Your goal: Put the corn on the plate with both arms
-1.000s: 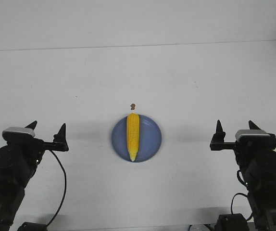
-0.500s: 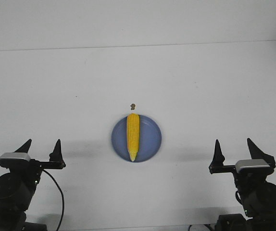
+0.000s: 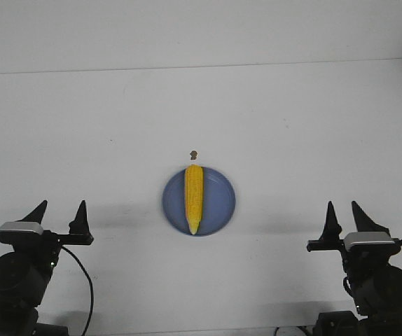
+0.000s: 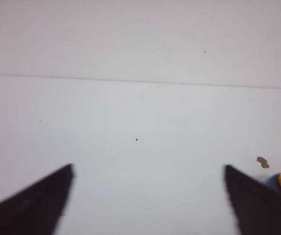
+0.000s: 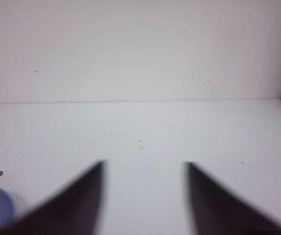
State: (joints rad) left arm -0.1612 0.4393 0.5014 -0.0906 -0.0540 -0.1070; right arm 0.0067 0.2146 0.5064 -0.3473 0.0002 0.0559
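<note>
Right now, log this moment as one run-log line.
corn: lying on plate | left gripper: open, empty, left of plate | right gripper: open, empty, right of plate | brown speck: beyond plate

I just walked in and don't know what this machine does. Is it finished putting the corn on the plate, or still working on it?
It looks done. The yellow-orange toy corn cob lies lengthwise on the round blue-lavender plastic plate. Nothing is in hand: the left gripper and the right gripper sit apart from the plate on either side, fingers spread and empty. Nothing appears left to do. A small brown speck sits on the white table just beyond the plate.
</note>
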